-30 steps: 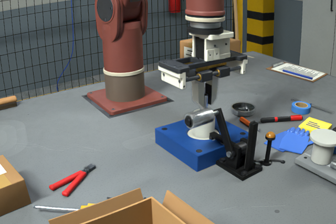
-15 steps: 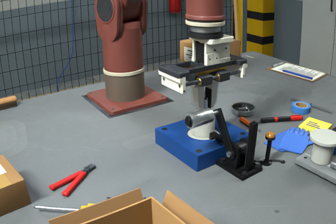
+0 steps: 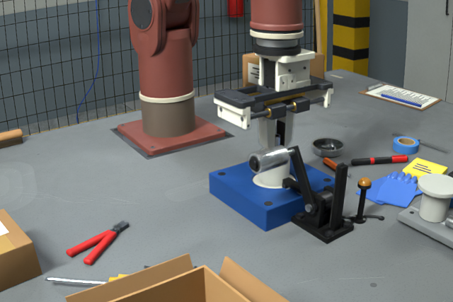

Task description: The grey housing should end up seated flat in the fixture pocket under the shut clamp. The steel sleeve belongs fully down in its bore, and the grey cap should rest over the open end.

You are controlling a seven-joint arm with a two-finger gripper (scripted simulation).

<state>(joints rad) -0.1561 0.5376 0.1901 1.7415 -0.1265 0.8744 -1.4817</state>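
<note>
On the blue fixture block, the pale grey housing sits in the pocket, leaning. The steel sleeve lies across its top on its side, its dark open end toward the left. The black toggle clamp stands at the block's right corner, its arm raised against the sleeve's right end. My gripper is straight above the sleeve, fingers just above it, not gripping it. The grey cap stands on a grey tray at the right edge.
An open cardboard box sits at the front edge. Red pliers lie front left. A metal dish, a red-black screwdriver, blue tape and blue gloves crowd the right. The arm's base stands behind.
</note>
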